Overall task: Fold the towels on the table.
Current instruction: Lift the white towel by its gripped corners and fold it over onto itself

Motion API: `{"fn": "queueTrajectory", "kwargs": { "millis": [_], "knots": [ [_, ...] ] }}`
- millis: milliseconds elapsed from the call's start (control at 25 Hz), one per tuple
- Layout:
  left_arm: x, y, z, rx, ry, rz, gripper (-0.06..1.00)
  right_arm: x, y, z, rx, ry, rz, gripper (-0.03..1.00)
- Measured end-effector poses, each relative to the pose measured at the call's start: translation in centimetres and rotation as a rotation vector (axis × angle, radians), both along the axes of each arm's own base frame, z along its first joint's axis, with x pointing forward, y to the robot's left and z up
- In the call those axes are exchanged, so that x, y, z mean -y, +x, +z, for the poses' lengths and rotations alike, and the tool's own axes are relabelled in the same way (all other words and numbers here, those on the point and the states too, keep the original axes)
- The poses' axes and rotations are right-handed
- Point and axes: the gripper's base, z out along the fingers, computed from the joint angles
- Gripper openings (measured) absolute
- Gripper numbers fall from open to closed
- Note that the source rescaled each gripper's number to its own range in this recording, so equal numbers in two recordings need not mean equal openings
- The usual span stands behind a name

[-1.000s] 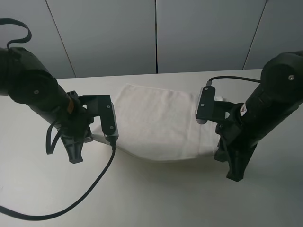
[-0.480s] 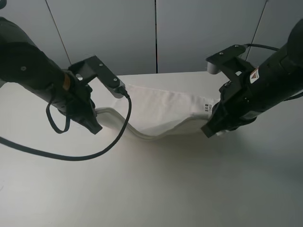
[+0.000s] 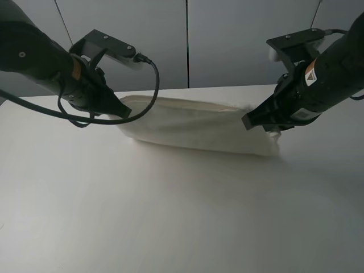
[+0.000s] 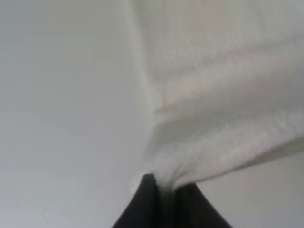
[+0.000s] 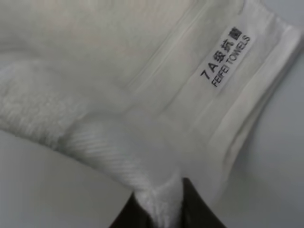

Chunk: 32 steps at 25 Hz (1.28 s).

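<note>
The white towel lies doubled over as a long band across the far part of the white table. My left gripper is shut on the towel's left corner; the left wrist view shows the cloth pinched between its dark fingertips. My right gripper is shut on the right corner. The right wrist view shows the woven border band bunched between the fingers and the small tag with dark print lying flat on the towel.
Grey wall panels stand behind the table's far edge. A black cable loops from the left arm over the towel's left end. Bare white tabletop stretches in front of the towel.
Both grippers have carried the towel's near edge up and toward the far edge. The towel went from spread open, to sagging between the grippers, to a doubled band.
</note>
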Motion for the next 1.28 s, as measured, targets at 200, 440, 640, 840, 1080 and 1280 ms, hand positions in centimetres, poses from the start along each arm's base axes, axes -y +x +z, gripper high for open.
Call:
{"fn": "queueTrajectory", "kwargs": {
  "millis": [200, 440, 640, 840, 1080, 1280],
  "knots": [
    [-0.1, 0.7, 0.0, 0.036, -0.035, -0.003, 0.08, -0.1, 1.0, -1.0, 0.025, -0.031, -0.032, 0.01],
    [0.4, 2.0, -2.2, 0.054, -0.005, -0.063, 0.11, -0.1, 2.8, -2.4, 0.111, -0.080, -0.082, 0.01],
    [0.9, 3.1, -4.2, 0.069, -0.030, -0.097, 0.11, -0.1, 4.0, -4.1, 0.148, -0.139, -0.114, 0.01],
    [-0.2, 4.6, -5.4, 0.092, -0.073, -0.081, 0.11, -0.1, 5.0, -5.6, 0.175, -0.134, -0.145, 0.01],
    [-2.0, 6.0, -5.2, 0.147, -0.129, -0.041, 0.14, 1.5, 6.6, -5.9, 0.207, -0.017, -0.256, 0.01],
    [-2.2, 6.4, -4.8, 0.196, -0.173, -0.052, 0.69, 2.0, 7.1, -5.8, 0.233, -0.007, -0.224, 0.50]
  ]
}}
